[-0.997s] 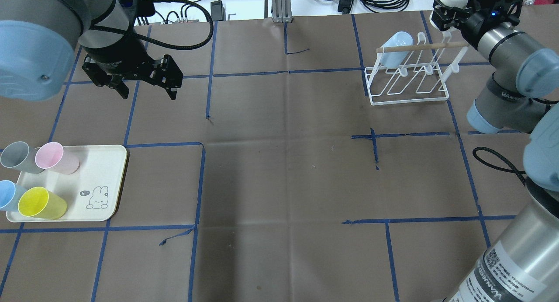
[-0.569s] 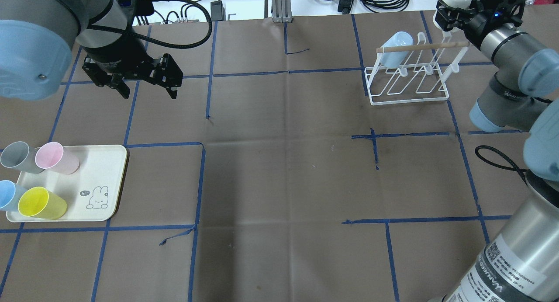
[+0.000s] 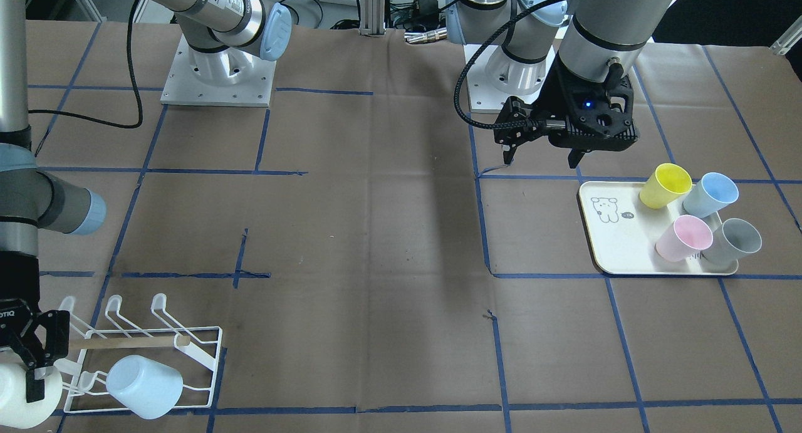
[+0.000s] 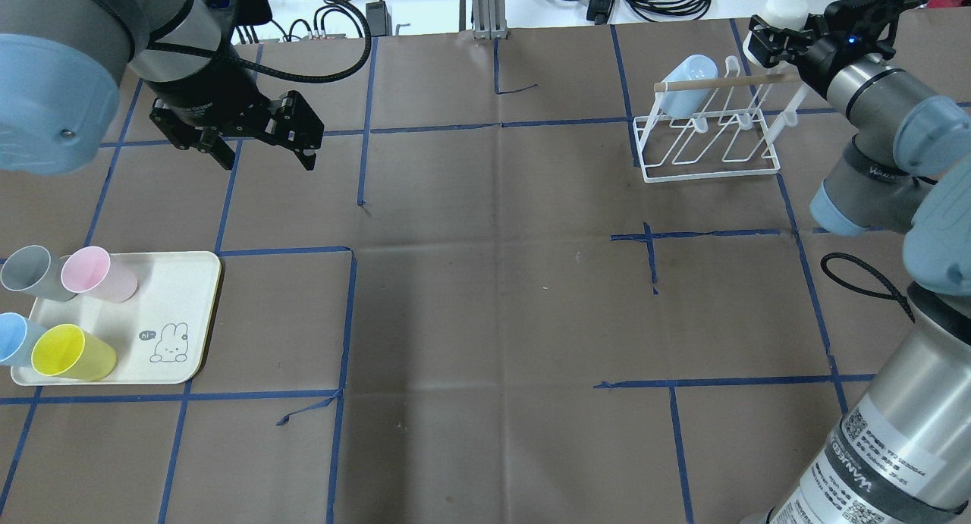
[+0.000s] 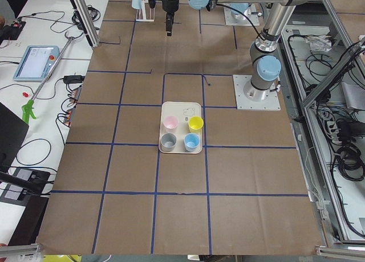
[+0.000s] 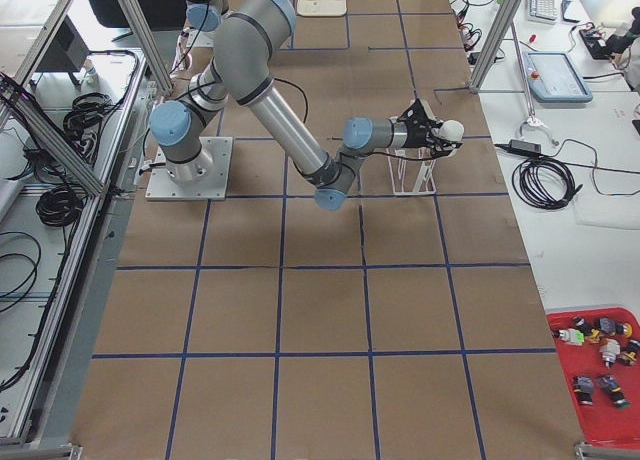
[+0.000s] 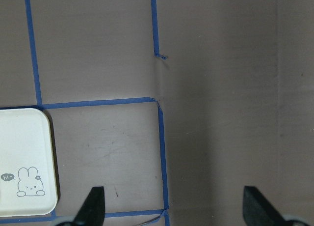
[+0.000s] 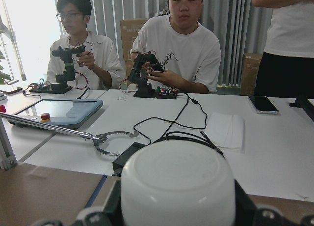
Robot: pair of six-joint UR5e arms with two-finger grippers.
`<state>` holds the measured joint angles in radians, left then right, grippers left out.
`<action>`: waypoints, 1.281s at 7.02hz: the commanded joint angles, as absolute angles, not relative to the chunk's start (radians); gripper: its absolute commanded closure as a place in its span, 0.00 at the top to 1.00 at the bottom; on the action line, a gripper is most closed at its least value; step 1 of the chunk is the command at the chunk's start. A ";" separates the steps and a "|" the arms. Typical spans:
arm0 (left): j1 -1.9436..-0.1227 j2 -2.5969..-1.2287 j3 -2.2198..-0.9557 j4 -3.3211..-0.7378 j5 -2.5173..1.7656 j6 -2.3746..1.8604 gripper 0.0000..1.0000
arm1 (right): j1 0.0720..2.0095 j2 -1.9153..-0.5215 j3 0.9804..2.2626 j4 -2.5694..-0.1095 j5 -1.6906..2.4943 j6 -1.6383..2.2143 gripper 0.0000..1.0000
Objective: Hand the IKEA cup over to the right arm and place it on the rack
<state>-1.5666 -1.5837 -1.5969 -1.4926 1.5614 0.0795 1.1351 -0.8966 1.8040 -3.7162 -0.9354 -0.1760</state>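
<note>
The IKEA cup (image 4: 787,8) is white, and my right gripper (image 4: 770,32) is shut on it just beyond the far right end of the rack (image 4: 709,141). The front-facing view shows this cup (image 3: 19,398) in the right gripper (image 3: 28,364) beside the white wire rack (image 3: 200,351). Its base (image 8: 176,186) fills the lower right wrist view. A pale blue cup (image 4: 689,80) hangs on the rack's left end. My left gripper (image 4: 265,149) hangs open and empty over bare table beyond the tray, its fingers (image 7: 93,206) spread wide.
A cream tray (image 4: 182,312) at the near left holds several cups: yellow (image 4: 68,353), pink (image 4: 95,274), grey and blue. Blue tape lines grid the brown table. Beyond the far edge, people sit at a white desk (image 8: 274,152) with cables.
My right gripper has tilted and shifted slightly with the white cup by the rack's far end. The left gripper has drifted a little to the right, still open.
</note>
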 commanded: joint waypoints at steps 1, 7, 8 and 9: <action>-1.528 -1.583 -1.597 -1.494 1.560 0.112 0.99 | 1.128 -0.890 1.812 -3.724 -0.933 -0.173 0.28; -1.531 -1.588 -1.595 -1.494 1.566 0.100 0.99 | 1.106 -0.887 1.818 -3.708 -0.884 -0.133 1.00; -1.531 -1.589 -1.595 -1.494 1.566 0.100 0.99 | 1.106 -0.902 1.810 -3.692 -0.885 -0.132 1.00; -1.531 -1.589 -1.595 -1.494 1.566 0.100 0.99 | 1.106 -0.938 1.807 -3.612 -0.885 -0.133 1.00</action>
<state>-1.5309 -1.5885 -1.5954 -1.4941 1.5662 0.0997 1.1061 -0.9057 1.8119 -3.6765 -0.8847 -0.1331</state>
